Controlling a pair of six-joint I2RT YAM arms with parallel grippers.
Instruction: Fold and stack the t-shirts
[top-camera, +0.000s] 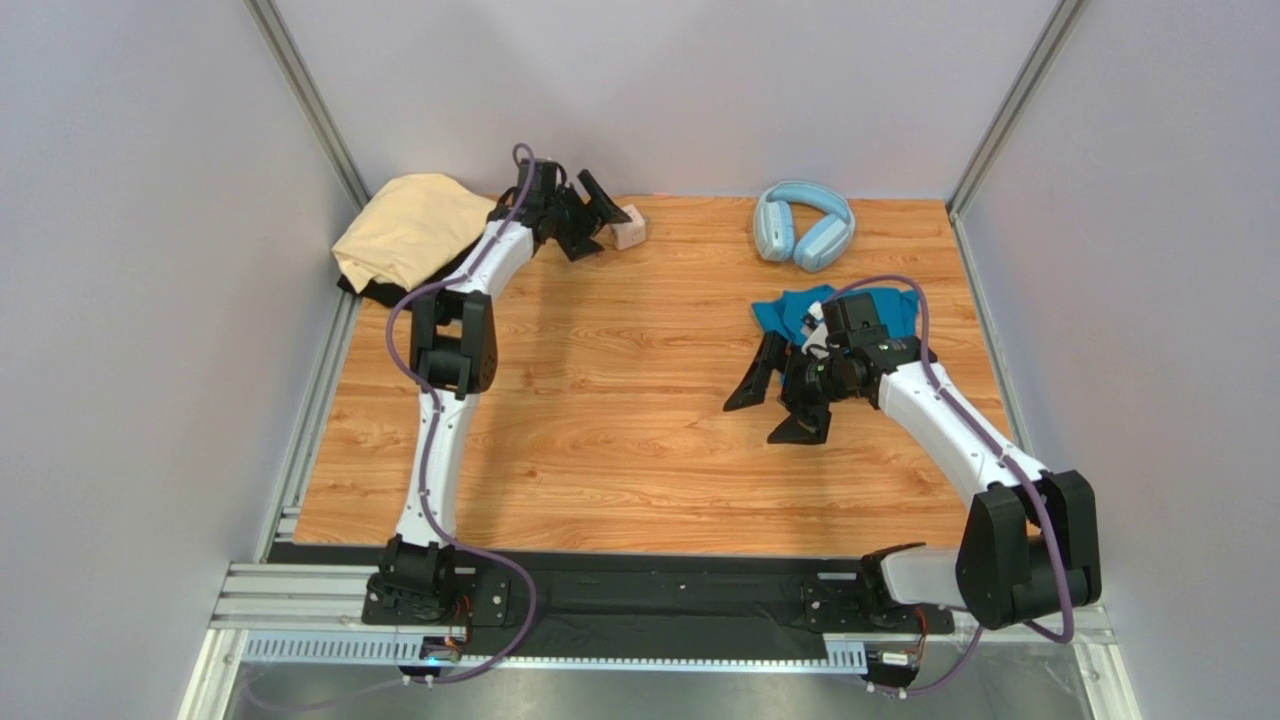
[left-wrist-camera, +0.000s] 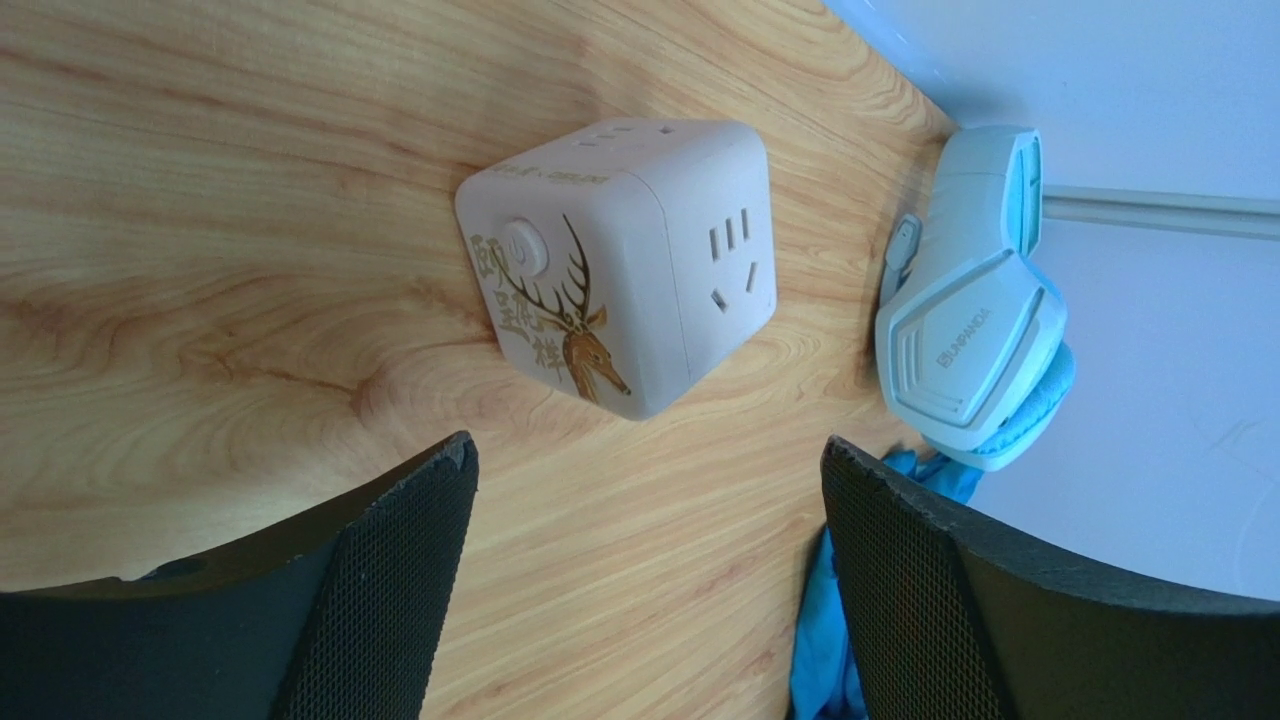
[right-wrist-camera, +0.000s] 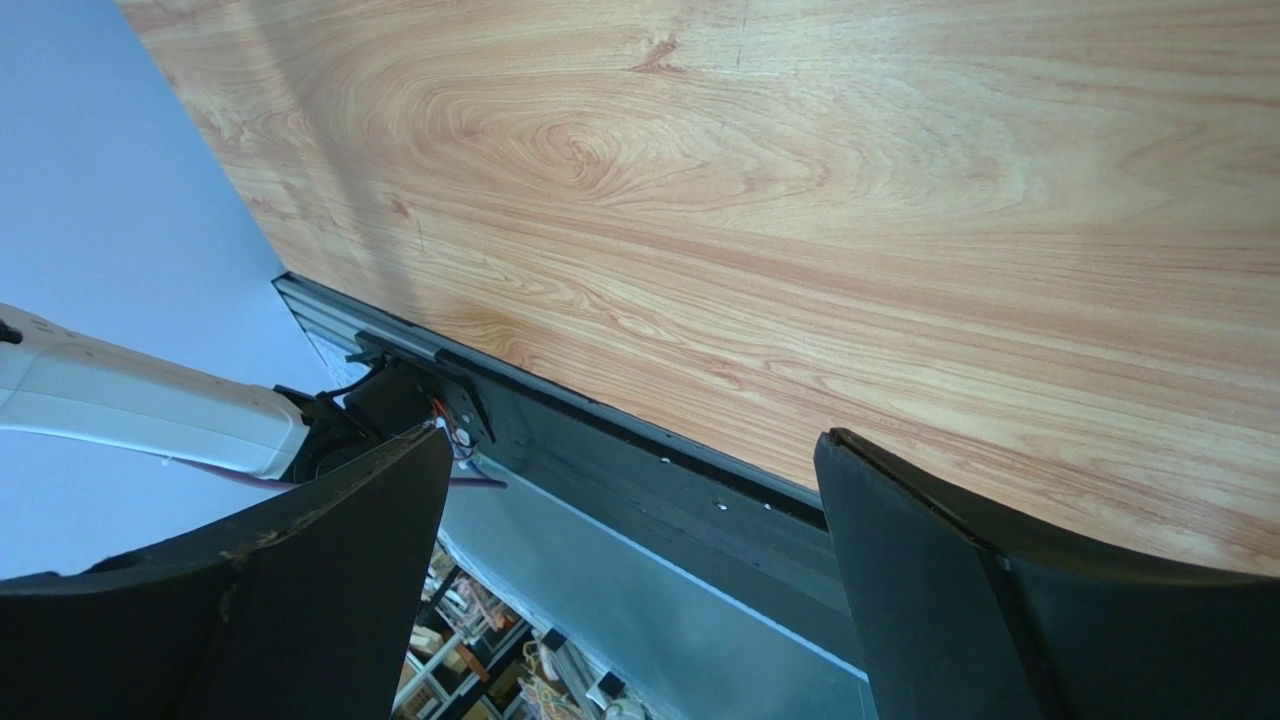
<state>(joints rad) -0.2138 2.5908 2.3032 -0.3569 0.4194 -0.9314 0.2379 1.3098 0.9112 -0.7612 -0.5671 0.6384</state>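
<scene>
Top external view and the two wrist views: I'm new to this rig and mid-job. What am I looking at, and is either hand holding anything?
You see two white robot arms bolted at the near edge of a wooden table. The wide picture comes from a fixed camera above and behind them. The other two come from cameras on the wrists; the black shapes at the bottom are each hand's own fingers. The left hand is open beside a pale cube with sockets, near a bunched cream shirt. The right hand is open over bare wood, on the near side of a crumpled teal shirt. Light-blue headphones lie beyond that. Neither hand holds anything.
</scene>
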